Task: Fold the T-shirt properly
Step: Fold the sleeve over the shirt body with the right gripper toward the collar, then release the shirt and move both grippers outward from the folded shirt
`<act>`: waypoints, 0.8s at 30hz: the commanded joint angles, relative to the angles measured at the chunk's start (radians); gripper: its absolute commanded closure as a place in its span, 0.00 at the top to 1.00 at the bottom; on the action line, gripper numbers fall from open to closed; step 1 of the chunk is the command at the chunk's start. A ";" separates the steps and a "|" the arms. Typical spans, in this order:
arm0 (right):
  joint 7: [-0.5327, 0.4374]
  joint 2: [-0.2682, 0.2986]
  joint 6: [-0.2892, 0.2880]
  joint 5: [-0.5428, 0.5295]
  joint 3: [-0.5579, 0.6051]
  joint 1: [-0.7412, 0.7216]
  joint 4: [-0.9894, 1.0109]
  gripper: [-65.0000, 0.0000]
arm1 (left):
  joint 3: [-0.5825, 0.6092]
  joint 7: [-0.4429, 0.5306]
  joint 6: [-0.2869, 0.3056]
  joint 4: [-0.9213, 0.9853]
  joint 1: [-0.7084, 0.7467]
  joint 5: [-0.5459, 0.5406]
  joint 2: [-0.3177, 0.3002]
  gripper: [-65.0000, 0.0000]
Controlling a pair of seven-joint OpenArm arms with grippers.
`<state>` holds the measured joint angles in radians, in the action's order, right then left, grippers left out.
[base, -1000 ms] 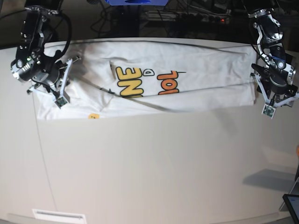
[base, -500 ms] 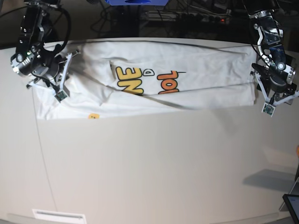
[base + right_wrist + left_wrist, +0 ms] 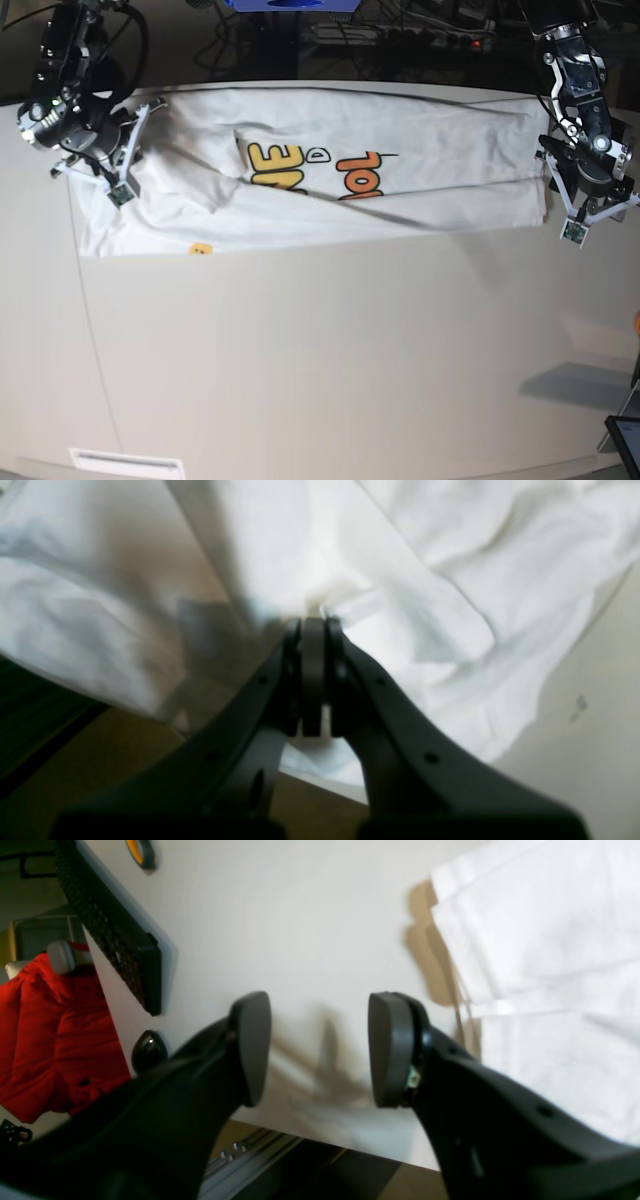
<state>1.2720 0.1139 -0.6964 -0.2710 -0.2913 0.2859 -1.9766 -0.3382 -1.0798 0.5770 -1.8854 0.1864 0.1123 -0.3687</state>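
T-shirt (image 3: 330, 165), white, spread lengthwise across the far half of the pale table (image 3: 330, 350), folded into a long band with yellow and orange print letters showing sideways near the middle and a small yellow mark by the near edge toward the left. Right gripper (image 3: 314, 625), at the left end of the cloth in the base view, jaws pressed together on a pinch of white fabric, cloth bunched and rising to the fingertips in the wrist view, rumpled folds around it. Left gripper (image 3: 320, 1047) at the opposite end, just beside the shirt's edge, jaws standing well apart with only bare tabletop between the pads (image 3: 252, 1040), nothing held; layered shirt edges lying to one side of it, not touching the fingers. Beyond the table edge in the left wrist view, a red garment (image 3: 55, 1040), and on the table by that edge a dark keyboard-like slab (image 3: 115, 930). Near half of the table bare of cloth, a small white label (image 3: 127, 462) at its near left corner.
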 commanded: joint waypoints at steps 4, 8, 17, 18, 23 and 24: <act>-0.016 0.008 -0.002 -0.006 -0.047 0.009 -0.020 0.01 | -0.005 0.010 -0.007 -0.013 -0.023 0.011 -0.016 0.47; -0.016 0.008 -0.002 -0.006 -0.052 0.020 -0.020 0.01 | -0.005 0.010 -0.007 0.000 -0.031 0.011 -0.016 0.47; -0.016 0.008 -0.002 -0.007 -0.052 0.032 -0.022 0.01 | -0.005 0.010 -0.007 0.007 -0.031 0.011 -0.016 0.47; -0.016 0.008 -0.002 -0.007 -0.052 0.032 -0.022 0.01 | -0.005 0.010 -0.007 0.007 -0.032 0.011 -0.016 0.47; -0.016 0.008 -0.002 -0.007 -0.052 0.032 -0.022 0.03 | -0.005 0.010 -0.007 0.007 -0.061 0.011 -0.013 0.47; -0.016 0.008 -0.002 -0.007 -0.052 0.032 -0.022 0.03 | -0.005 0.010 -0.007 0.007 -0.072 0.011 -0.013 0.47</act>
<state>1.2655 0.1127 -0.6960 -0.2737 -0.3363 0.3218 -1.9789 -0.3374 -1.0798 0.5770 -1.8641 0.1272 0.1123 -0.3630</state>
